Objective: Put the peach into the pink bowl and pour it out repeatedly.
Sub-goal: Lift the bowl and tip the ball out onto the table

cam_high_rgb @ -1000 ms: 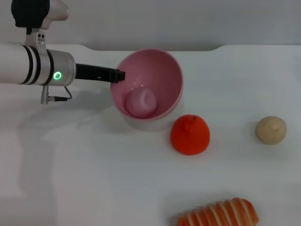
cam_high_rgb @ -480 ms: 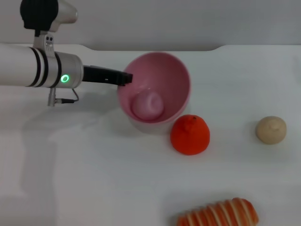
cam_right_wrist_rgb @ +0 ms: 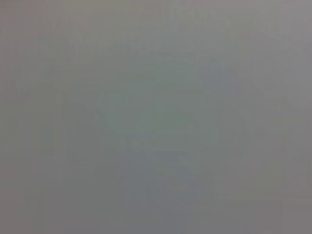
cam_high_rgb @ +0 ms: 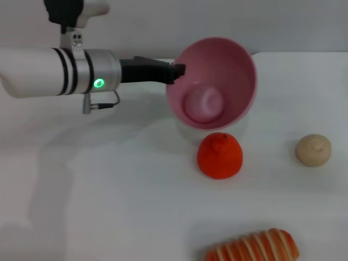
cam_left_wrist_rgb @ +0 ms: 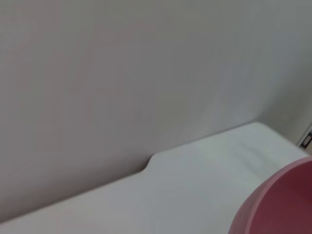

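One left hand (cam_high_rgb: 176,73) grips the pink bowl (cam_high_rgb: 239,81) (peach (cam_high_rgb: 204,103) inside).

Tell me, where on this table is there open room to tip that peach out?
The widest bare stretch of the table lies left of the orange fruit, below the left gripper holding the pink bowl with the peach inside. It gets crowded on the right, among the orange fruit, the beige ball and the striped bread.

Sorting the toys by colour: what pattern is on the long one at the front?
Orange-red and cream stripes on the long toy, seen in the head view.
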Action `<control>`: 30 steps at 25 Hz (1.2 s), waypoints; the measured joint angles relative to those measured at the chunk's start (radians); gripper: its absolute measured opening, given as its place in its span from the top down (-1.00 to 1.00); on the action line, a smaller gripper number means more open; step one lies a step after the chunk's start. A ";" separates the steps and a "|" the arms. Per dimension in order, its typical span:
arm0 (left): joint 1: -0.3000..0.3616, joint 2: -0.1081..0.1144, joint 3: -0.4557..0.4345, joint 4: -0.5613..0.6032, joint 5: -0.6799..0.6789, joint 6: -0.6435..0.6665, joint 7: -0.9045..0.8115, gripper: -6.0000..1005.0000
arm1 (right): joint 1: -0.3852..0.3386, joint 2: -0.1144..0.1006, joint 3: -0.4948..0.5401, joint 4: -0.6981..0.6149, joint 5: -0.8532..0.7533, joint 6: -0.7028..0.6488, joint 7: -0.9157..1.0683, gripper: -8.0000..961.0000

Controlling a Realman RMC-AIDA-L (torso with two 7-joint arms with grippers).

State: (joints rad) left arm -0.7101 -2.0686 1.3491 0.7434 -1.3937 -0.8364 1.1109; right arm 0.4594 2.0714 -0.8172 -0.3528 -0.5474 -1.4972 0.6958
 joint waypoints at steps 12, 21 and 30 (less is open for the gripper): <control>0.006 -0.002 0.329 0.041 -0.309 0.354 0.152 0.79 | -0.096 -0.004 0.136 -0.033 0.002 -0.028 0.008 -0.18; 0.013 -0.005 0.584 0.150 -0.346 0.640 0.159 0.78 | -0.128 -0.007 0.173 -0.040 0.003 -0.035 0.009 -0.18; 0.053 -0.005 0.778 0.247 -0.332 0.878 0.160 0.78 | -0.131 -0.020 0.175 -0.043 0.003 -0.035 0.011 -0.18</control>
State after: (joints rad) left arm -0.6573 -2.0734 2.1276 0.9900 -1.7257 0.0415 1.2709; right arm 0.3287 2.0519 -0.6424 -0.3960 -0.5444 -1.5318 0.7070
